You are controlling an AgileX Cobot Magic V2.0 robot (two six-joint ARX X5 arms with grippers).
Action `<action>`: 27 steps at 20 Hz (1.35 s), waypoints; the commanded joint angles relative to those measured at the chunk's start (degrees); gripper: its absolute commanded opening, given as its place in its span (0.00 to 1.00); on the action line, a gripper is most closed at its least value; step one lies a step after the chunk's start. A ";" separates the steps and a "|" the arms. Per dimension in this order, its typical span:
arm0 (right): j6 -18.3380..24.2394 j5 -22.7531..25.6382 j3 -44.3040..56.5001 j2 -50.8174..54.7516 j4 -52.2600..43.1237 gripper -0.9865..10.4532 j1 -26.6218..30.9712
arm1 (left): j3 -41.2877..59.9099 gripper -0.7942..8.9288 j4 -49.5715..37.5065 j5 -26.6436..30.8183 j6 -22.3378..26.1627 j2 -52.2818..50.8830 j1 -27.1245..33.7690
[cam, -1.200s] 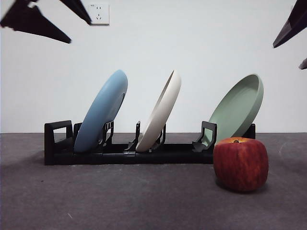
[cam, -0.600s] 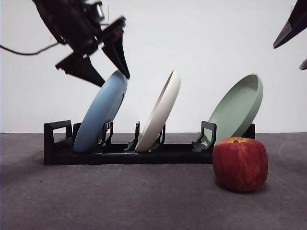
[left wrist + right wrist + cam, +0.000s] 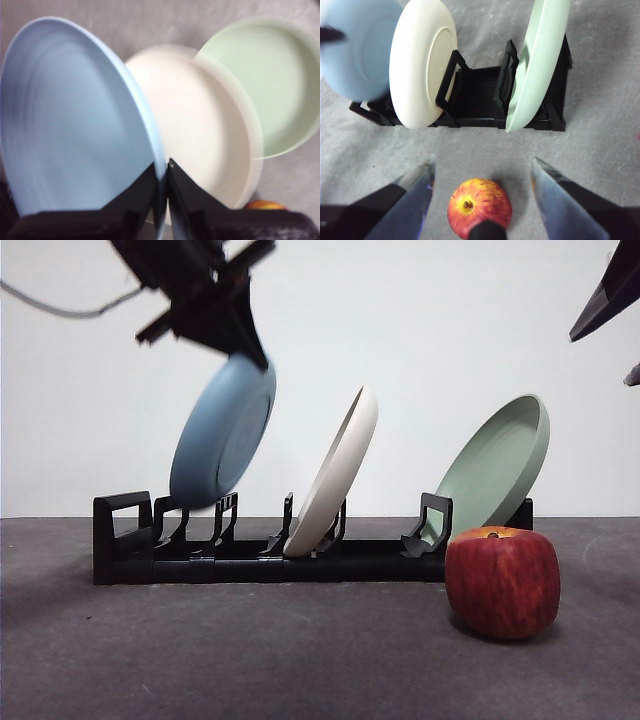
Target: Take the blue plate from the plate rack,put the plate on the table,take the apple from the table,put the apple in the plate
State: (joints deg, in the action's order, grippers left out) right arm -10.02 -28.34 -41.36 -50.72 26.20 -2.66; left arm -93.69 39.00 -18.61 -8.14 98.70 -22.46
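Since half a second ago the blue plate (image 3: pixel 222 432) has come up out of its slot — its lower edge now hangs just above the prongs at the left end of the plate rack (image 3: pixel 300 562), tilted, in the upper left of the front frame. The left tool (image 3: pixel 248 348) pinches the plate's top rim, its two black jaws closed on either side of the rim in the left wrist view (image 3: pixel 161 172).

The cream-white plate (image 3: pixel 335 475) leans in the middle of the rack and the pale green plate (image 3: pixel 497 465) leans at its right end, both unmoved. The apple (image 3: pixel 501 582) sits on the worktop (image 3: pixel 300 660) at lower right of the front frame, just in front of the rack's right end — exactly where it was.

The right tool (image 3: pixel 481 175) hangs above the apple with its jaws spread wide apart, gripping nothing; in the front frame only its dark tip shows at the top right corner.
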 commanded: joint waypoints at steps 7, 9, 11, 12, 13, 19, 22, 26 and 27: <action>0.50 0.22 -0.17 -0.02 -0.24 0.36 -0.07 | -14.16 0.07 17.53 5.01 9.18 -8.92 -7.78; 0.48 0.22 -0.17 0.00 -0.24 0.36 -0.07 | -14.16 0.07 22.08 11.30 10.32 -13.51 -11.87; 0.48 0.22 -0.17 -0.02 -0.26 0.36 -0.07 | -14.14 0.07 25.46 17.35 10.95 -17.51 -17.03; 0.48 0.22 -0.17 -0.02 -0.26 0.36 -0.07 | -14.12 0.07 27.26 20.09 10.86 -18.73 -19.93; 0.48 0.26 -0.17 -0.02 -0.26 0.36 -0.07 | -14.10 0.07 29.57 22.95 10.32 -19.39 -23.06; 0.48 0.33 -0.17 0.00 -0.20 0.36 -0.07 | -5.07 0.07 33.73 47.60 -0.72 -20.17 -44.54; 0.48 0.35 -0.17 0.00 -0.22 0.36 -0.02 | 3.76 0.07 33.75 55.15 -8.24 -20.15 -51.78; 0.46 0.33 -0.17 0.00 -0.22 0.36 -0.02 | 18.23 0.07 24.11 54.88 -10.95 -19.91 -54.58; 0.46 0.33 -0.17 0.00 -0.20 0.36 -0.02 | 21.42 0.07 20.70 53.40 -10.27 -19.28 -54.58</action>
State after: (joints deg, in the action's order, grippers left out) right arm -10.02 -28.05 -41.36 -50.72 26.15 -2.63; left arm -73.30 60.64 34.68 -17.63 78.96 -76.86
